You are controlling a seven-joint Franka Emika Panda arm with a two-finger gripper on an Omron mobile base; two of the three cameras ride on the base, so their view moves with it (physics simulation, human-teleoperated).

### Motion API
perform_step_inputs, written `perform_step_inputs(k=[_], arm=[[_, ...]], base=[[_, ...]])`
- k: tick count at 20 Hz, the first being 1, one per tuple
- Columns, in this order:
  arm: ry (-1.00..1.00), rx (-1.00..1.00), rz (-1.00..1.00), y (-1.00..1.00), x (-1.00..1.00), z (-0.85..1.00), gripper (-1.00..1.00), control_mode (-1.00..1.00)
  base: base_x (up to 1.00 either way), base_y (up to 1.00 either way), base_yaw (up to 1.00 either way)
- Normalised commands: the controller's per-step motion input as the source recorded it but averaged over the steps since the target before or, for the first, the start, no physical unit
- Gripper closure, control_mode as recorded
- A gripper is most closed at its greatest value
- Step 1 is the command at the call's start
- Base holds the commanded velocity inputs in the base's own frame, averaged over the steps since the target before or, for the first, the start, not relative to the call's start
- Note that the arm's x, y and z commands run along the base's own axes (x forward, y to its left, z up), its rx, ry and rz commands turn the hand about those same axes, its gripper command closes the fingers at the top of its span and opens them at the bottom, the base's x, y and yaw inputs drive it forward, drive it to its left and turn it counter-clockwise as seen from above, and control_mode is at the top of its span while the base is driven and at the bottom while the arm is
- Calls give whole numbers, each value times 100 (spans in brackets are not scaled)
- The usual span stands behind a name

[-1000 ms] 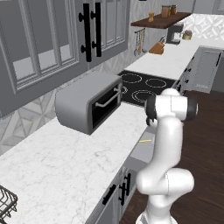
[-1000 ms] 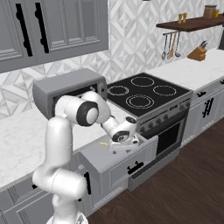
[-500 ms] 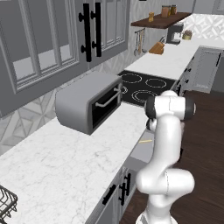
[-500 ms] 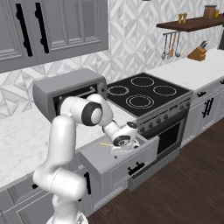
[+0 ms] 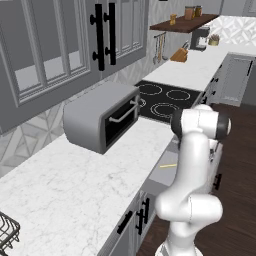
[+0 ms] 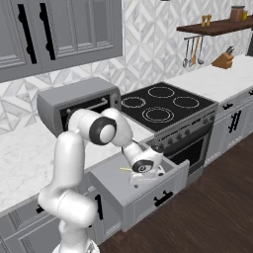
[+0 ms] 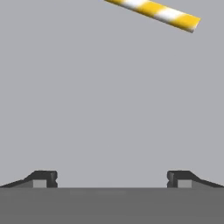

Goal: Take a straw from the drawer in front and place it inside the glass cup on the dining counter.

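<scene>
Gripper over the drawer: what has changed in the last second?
The gripper has moved outward, away from the counter, as the drawer slid further open. Its fingers stay wide apart with nothing between them. The straw lies on the drawer floor as before, and the toaster oven has not moved.

- Grey cabinets point(image 5: 75, 50) with black handles are hanging over a white marble worktop point(image 5: 65, 195).
- A grey toaster oven point(image 6: 79, 104) is sitting beside a black cooktop point(image 6: 163, 101).
- A wooden shelf point(image 6: 217, 27) is hanging on the patterned wall point(image 6: 148, 39).
- Dark wood floor point(image 6: 212, 207) is stretching below.
</scene>
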Motion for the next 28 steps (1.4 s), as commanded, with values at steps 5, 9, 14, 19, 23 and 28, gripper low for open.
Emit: perform_step_inputs(k=[5,9,14,19,23,28], arm=[[0,0,0,-49,-71,4,-100,-100],[0,0,0,-61,-64,20,-100,-100],[0,0,0,-66,-54,30,-100,-100],[0,0,1,-63,-50,23,-100,-100],[0,0,0,-37,-16,26,-100,-100],[0,0,7,10,38,34,-100,-100]], base=[[0,0,0],[0,0,0],[0,0,0],[0,0,0],[0,0,0],[0,0,0]])
